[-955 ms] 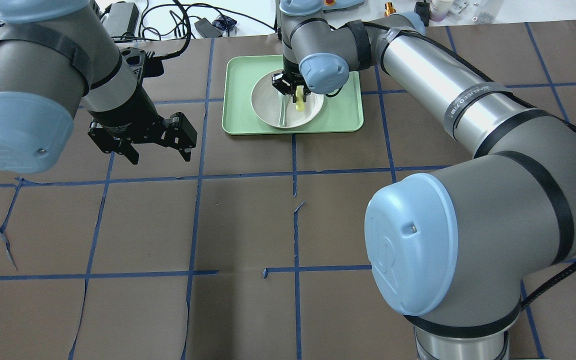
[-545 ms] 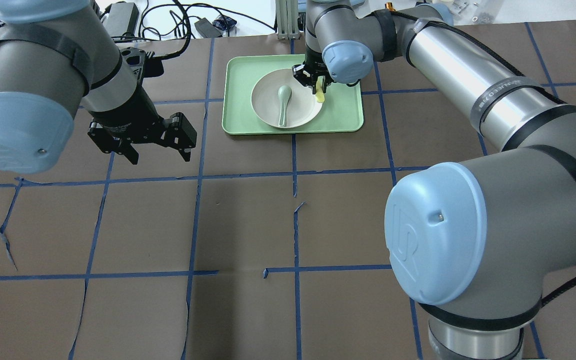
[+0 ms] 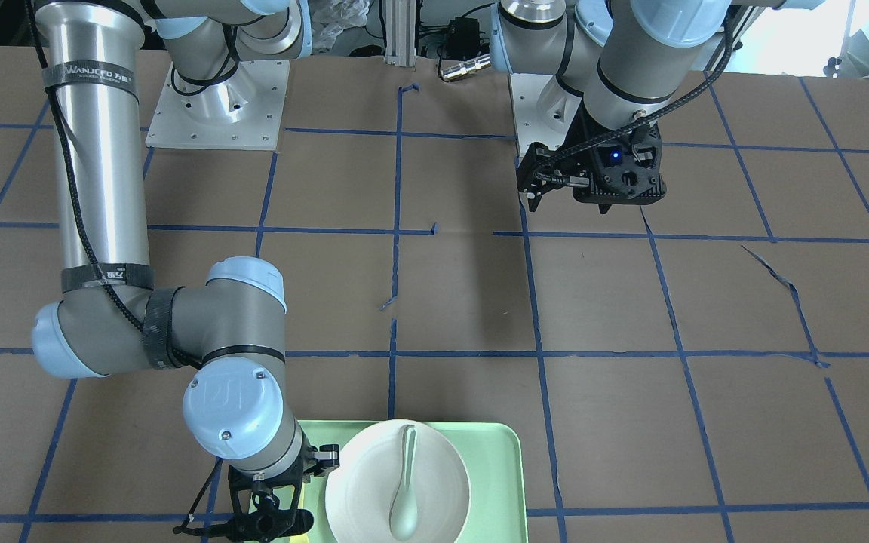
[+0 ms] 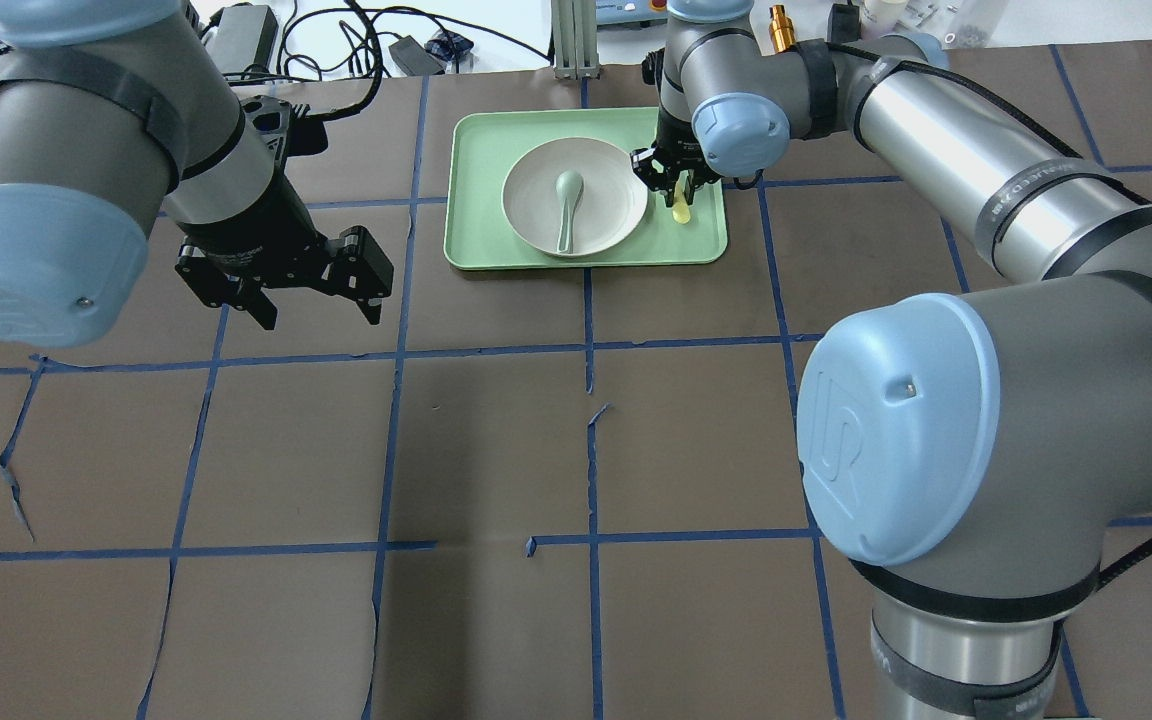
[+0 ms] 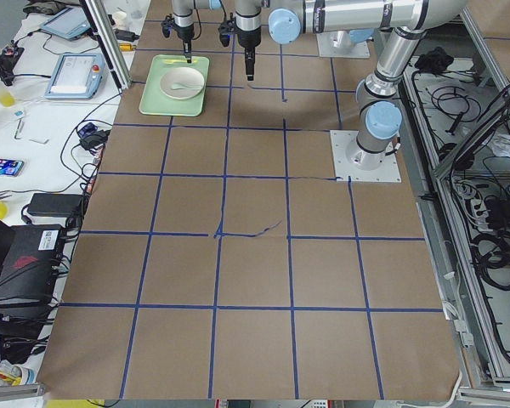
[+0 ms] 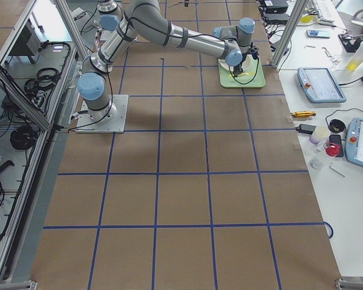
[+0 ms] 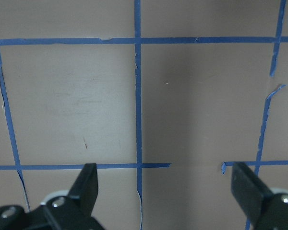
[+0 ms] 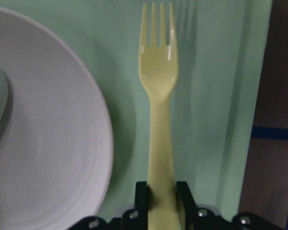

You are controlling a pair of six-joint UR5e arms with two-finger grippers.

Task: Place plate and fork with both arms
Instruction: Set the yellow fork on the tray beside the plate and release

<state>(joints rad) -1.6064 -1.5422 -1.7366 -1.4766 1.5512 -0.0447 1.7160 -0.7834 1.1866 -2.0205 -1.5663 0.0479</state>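
The main risk is the slim yellow plastic fork (image 8: 159, 72) pivoting or slipping. The right claw (image 8: 162, 189) is clenched partway along its handle, so a quick move could swing the long free length between the jaws. The fork might then drop onto the rectangular mint-green tray (image 4: 476, 200) or be set down crooked. A 2nd risk is a knock against the round off-white shallow plate (image 4: 604, 215), whose rim lies just beside the fork. A sideways drift would jolt the plate and the pale grey-green spoon (image 4: 566, 205) lying in it. The fork lies roughly level across the claw's fingertips, tines farthest away, above the strip of tray between the plate and the tray's right edge. Whether the tines touch the tray cannot be told. The tray sits at the far edge of the brown table (image 4: 496, 450), near its middle. The left claw (image 4: 316, 305) hangs released, jaws wide, towards the table's left edge, well apart from the plate.
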